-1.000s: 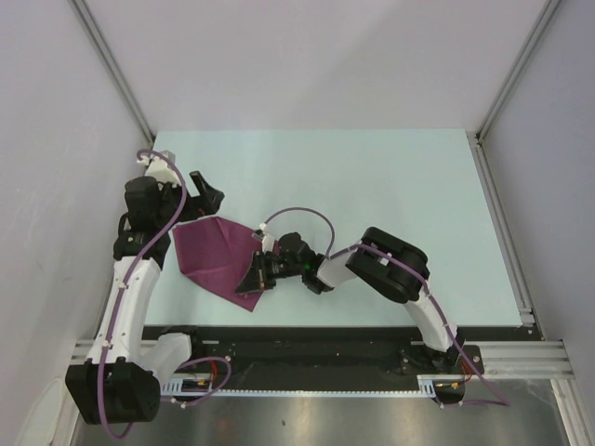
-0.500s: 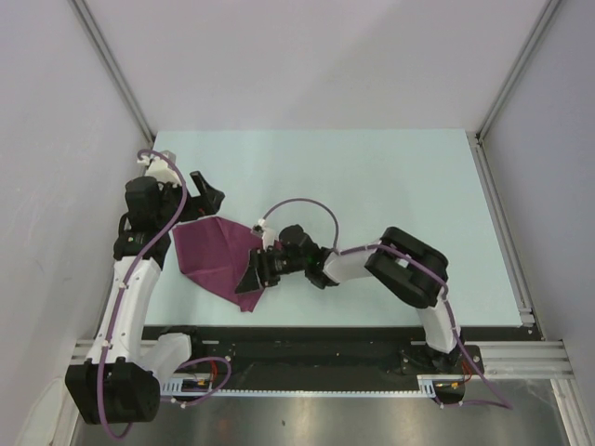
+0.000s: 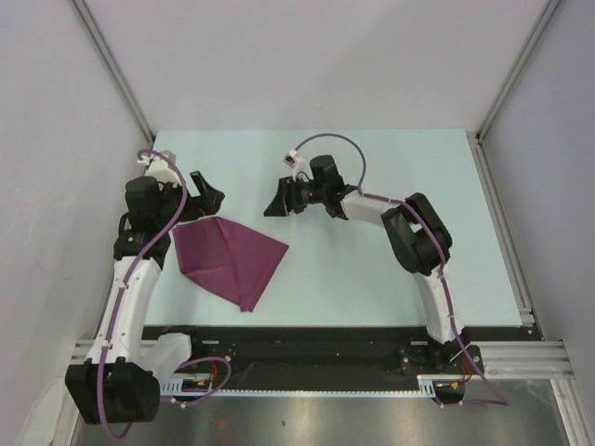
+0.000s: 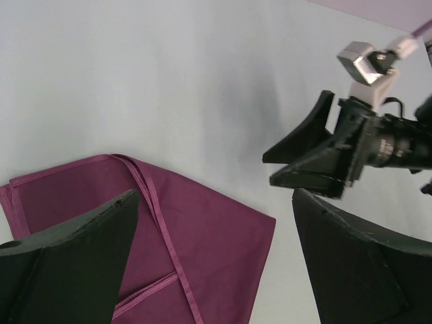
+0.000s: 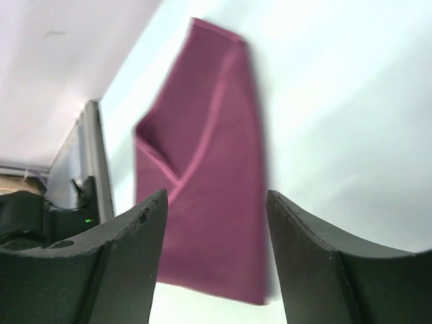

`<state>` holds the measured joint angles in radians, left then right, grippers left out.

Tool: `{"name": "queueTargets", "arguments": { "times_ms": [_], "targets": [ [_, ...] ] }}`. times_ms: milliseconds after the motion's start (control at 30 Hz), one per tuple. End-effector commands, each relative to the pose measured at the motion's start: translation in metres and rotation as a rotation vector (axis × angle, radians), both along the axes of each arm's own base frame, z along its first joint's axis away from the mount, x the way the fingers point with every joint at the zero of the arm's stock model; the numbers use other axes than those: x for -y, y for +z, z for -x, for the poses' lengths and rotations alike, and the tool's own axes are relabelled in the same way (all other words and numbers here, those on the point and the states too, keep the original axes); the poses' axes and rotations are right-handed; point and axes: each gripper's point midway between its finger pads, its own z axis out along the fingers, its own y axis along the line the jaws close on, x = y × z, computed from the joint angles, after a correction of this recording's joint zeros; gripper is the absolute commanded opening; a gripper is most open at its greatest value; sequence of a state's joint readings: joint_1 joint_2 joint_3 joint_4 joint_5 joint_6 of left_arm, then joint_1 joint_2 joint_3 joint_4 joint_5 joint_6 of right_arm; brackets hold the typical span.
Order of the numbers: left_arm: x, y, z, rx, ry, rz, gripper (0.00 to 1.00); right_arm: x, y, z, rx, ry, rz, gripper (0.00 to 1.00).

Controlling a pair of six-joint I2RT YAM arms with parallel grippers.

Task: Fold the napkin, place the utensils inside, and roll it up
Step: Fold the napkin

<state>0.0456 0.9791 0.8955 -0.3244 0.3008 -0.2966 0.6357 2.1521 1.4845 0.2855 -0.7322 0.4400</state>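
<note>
Our napkin [image 3: 230, 260] lies folded flat on the counter [image 3: 390, 269]; our left hand [image 3: 206, 193] gapes beside its far corner, while our right hand [image 3: 279, 200] hangs apart from it, jaws parted, empty.

- A magenta-purple cloth napkin [image 3: 228, 260] lies flat on the pale counter [image 3: 390, 251], on its left side, toward the near edge.
- It is folded over on itself into an uneven, angular patch, with one long corner pointing toward the near edge.
- Up close, the thin fabric has a slight sheen, and narrow stitched hems cross its top layer where the folded edges overlap.
</note>
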Motion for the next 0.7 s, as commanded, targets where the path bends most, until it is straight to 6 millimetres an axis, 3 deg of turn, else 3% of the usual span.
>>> {"name": "queueTargets", "arguments": {
  "times_ms": [0, 67, 300, 667],
  "targets": [
    [0.004, 0.006, -0.001, 0.023, -0.017, 0.002, 1.0, -0.009, -0.034, -0.004, -0.043, 0.101, 0.057, 0.64],
    [0.005, 0.005, -0.001, 0.02, -0.019, 0.003, 1.0, -0.012, -0.055, -0.008, -0.083, 0.107, 0.084, 0.63],
    [0.005, 0.002, -0.002, 0.013, -0.02, 0.004, 1.0, -0.03, -0.081, -0.001, -0.183, 0.181, 0.061, 0.59],
    [0.007, 0.004, -0.001, 0.017, -0.029, 0.014, 1.0, -0.052, -0.098, 0.024, -0.213, 0.237, 0.1, 0.56]
  ]
}}
